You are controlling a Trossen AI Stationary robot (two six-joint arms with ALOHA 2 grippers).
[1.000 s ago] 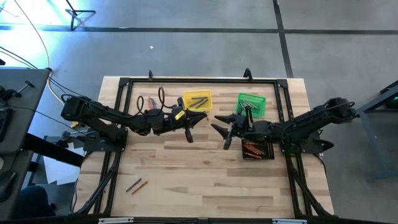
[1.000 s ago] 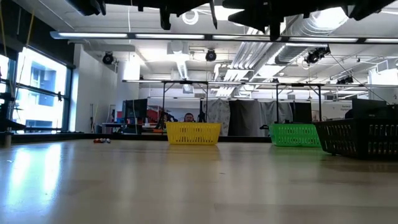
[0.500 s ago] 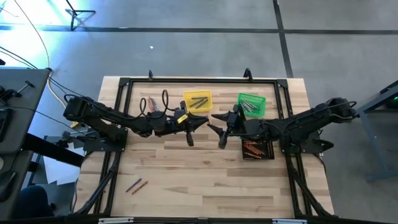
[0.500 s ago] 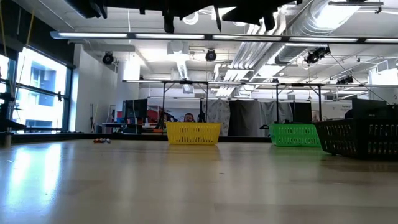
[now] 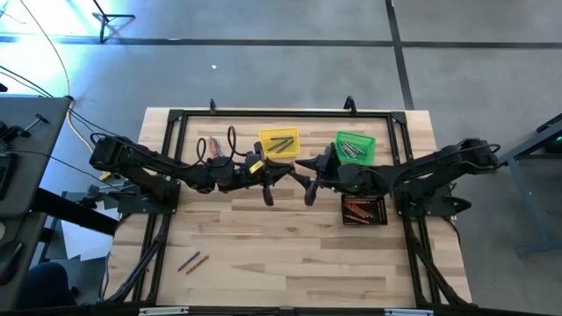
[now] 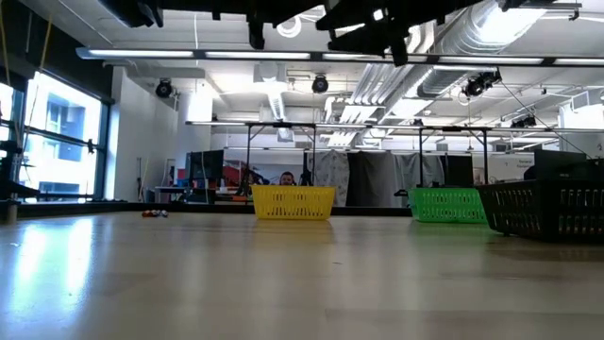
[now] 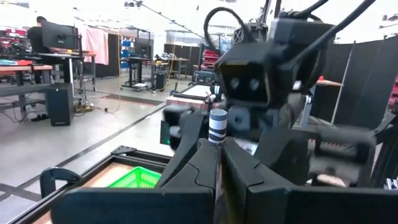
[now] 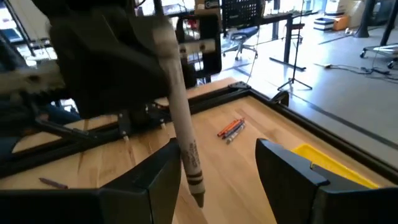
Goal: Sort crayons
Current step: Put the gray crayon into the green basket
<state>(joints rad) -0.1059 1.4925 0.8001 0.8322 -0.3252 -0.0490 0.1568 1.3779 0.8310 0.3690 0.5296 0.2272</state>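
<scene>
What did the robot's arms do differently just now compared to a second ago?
The right claw slid toward the left claw, still open, and now has its fingers on either side of the grey crayon that the left claw keeps pinched. The yellow bin, green bin and black bin stayed put.

One camera is looking straight down on my whole tabletop [image 5: 290,254]. Another is sitting at tabletop height, facing level into the room. Both are sharing the yellow bin [image 5: 279,142]. My wrist cameras are facing each other, close up.
</scene>
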